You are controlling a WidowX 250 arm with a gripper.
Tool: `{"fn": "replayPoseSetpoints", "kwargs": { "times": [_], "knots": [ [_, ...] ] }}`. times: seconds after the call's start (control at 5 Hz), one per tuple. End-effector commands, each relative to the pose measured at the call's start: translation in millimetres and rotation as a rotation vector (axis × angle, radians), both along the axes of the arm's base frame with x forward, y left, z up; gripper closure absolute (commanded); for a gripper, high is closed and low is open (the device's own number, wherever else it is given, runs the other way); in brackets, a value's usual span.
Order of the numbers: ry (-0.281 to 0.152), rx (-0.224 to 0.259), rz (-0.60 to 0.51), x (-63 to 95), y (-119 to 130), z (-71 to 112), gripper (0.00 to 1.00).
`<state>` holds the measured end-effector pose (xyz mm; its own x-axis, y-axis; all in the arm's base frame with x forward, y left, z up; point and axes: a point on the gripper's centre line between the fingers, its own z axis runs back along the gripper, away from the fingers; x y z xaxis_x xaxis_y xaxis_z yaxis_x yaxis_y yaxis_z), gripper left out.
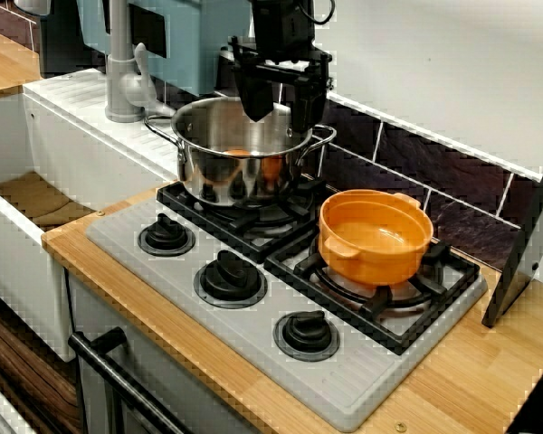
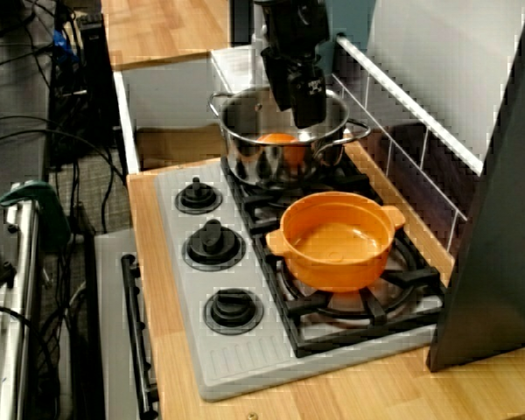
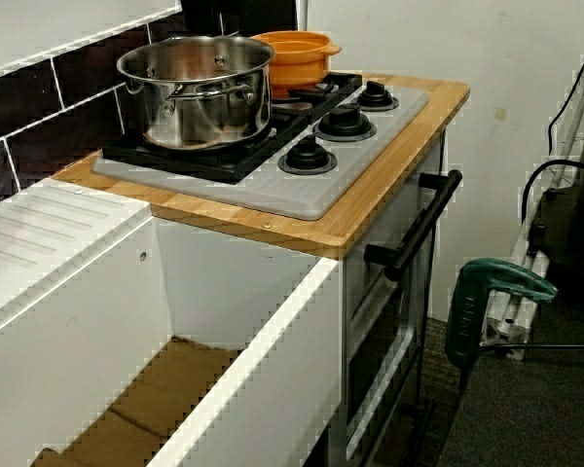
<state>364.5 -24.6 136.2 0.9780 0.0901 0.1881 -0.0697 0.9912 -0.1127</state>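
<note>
A shiny round steel pot with two loop handles [image 1: 240, 172] stands on the black grate of the burner nearer the sink, close to the dark tiled wall, and a small rounded orange object [image 1: 242, 153] lies on its bottom. The black gripper [image 1: 281, 119] hangs over the pot's mouth, its fingers [image 1: 256, 101] spread wide with nothing between them; whether the tips dip below the rim I cannot tell. Just beside the pot, not touching it, an orange plastic pan with two lugs [image 1: 376, 237] sits on the other burner. Three black knobs [image 1: 230, 276] line the front of the grey hob [image 1: 344, 393], which is set in a wooden worktop [image 1: 471, 375], with a white sink [image 1: 18, 244] and grey tap [image 1: 122, 81] beyond
</note>
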Motion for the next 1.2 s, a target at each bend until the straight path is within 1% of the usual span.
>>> {"fn": "replayPoseSetpoints", "kwargs": {
  "times": [0.0, 0.2, 0.4, 0.6, 1.0],
  "knots": [
    [-0.106, 0.015, 0.046, -8.5, 28, 34.5, 0.0],
    [-0.101, 0.018, 0.052, -7.5, 34, 32.6, 0.0],
    [-0.103, 0.014, 0.052, -9.3, 35, 34.1, 0.0],
    [-0.106, 0.021, 0.052, -10.4, 37, 33.2, 0.0],
    [-0.096, 0.024, 0.058, -9.5, 45, 33.5, 0.0]
  ]
}}
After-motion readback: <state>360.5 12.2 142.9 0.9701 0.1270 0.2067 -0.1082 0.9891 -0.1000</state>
